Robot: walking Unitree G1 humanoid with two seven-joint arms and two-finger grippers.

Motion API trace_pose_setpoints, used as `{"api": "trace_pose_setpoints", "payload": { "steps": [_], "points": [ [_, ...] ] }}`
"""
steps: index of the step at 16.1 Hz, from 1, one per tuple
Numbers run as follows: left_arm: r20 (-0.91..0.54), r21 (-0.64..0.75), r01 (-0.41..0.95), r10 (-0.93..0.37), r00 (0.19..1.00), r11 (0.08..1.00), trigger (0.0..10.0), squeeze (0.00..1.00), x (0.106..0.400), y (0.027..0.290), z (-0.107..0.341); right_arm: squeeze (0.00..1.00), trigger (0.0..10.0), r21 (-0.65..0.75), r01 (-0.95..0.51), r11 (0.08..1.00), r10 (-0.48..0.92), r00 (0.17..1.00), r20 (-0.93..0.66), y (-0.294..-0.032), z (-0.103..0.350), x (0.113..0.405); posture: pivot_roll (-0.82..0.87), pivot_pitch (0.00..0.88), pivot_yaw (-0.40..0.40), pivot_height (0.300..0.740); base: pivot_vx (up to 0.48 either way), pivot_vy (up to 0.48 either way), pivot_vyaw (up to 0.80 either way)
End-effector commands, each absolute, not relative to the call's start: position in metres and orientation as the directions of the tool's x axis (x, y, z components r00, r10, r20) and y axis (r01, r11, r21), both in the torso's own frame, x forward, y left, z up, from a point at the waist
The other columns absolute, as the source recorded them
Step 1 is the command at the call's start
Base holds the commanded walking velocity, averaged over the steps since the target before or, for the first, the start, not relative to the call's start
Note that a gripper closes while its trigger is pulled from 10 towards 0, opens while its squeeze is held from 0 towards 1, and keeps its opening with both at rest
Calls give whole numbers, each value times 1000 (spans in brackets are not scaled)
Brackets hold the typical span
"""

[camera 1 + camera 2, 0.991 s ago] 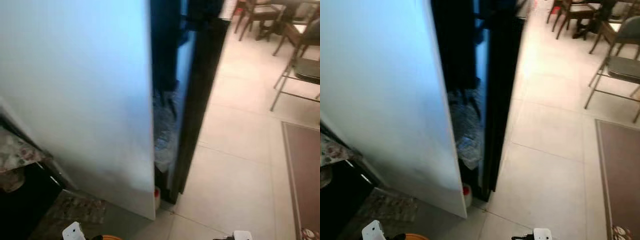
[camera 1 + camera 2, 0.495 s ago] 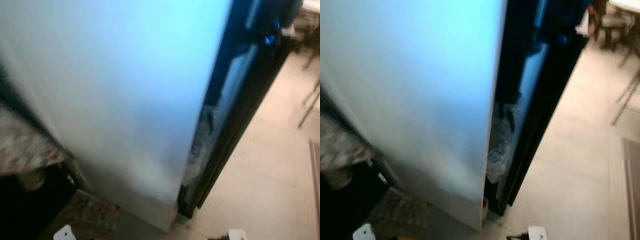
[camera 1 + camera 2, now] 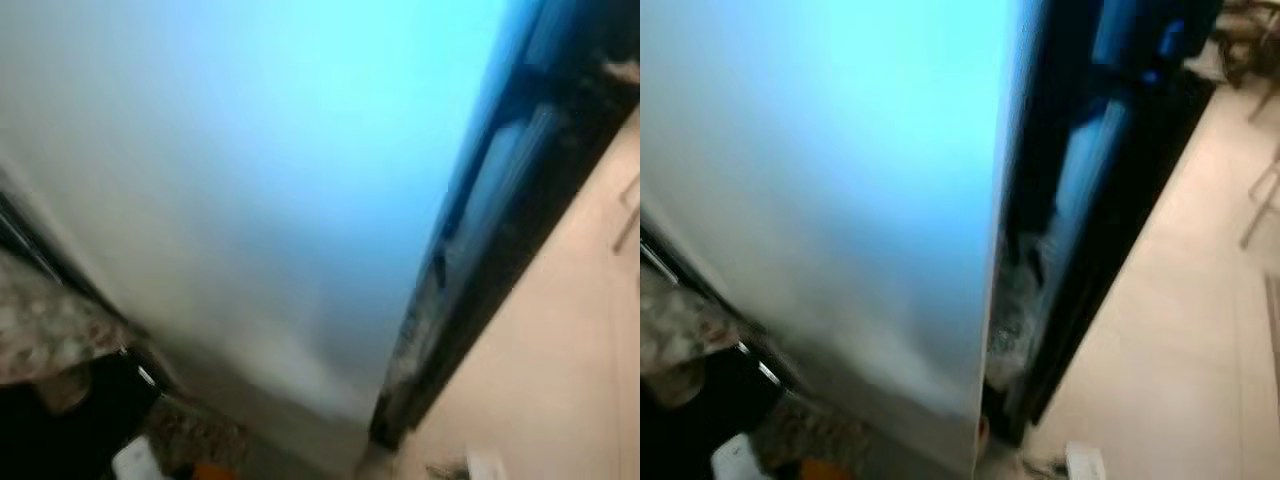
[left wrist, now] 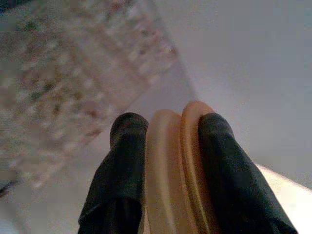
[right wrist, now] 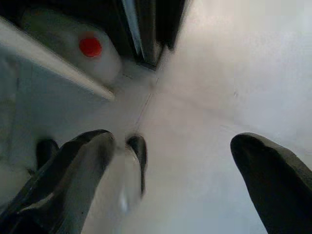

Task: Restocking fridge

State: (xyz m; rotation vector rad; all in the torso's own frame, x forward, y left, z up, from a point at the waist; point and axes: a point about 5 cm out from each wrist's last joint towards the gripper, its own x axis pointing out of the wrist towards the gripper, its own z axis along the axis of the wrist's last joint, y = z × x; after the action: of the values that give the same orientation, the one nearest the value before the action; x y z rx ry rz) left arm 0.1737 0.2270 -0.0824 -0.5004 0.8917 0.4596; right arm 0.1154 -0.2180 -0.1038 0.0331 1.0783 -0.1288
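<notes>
Pinching two stacked tan discs (image 4: 178, 170), left gripper (image 4: 168, 146) nears the pale fridge (image 3: 250, 180); right gripper (image 5: 170, 185) gapes.

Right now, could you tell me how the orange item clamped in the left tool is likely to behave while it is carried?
The orange item looks rigid: it shows two stacked curved rims and no sagging between the left tool's fingers. Its surface appears smooth, so it might slip if the grip loosens. It is probably light, since a thin edge pinch holds it, though its full shape is hidden.
</notes>
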Motion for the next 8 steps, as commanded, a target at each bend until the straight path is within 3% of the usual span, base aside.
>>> {"api": "trace_pose_setpoints", "payload": {
  "steps": [1, 6, 8],
  "points": [
    [-847, -208, -576, 149, 511, 791, 10000, 0, 163, 223, -88, 0, 10000, -27, 124, 992, -83, 471, -878, -215, -103, 118, -74, 0, 15, 740, 0, 0, -763],
    [-848, -196, -578, 158, 505, 792, 10000, 0, 163, 224, -88, 0, 10000, -18, 118, 993, -72, 469, -880, -214, -104, 118, -74, 0, 17, 740, 0, 0, -769],
    [-849, -195, -572, 154, 505, 797, 10000, 0, 163, 223, -88, 0, 10000, -11, 121, 993, -68, 477, -876, -214, -103, 119, -74, 0, 17, 740, 0, 0, 0]
  ]
}}
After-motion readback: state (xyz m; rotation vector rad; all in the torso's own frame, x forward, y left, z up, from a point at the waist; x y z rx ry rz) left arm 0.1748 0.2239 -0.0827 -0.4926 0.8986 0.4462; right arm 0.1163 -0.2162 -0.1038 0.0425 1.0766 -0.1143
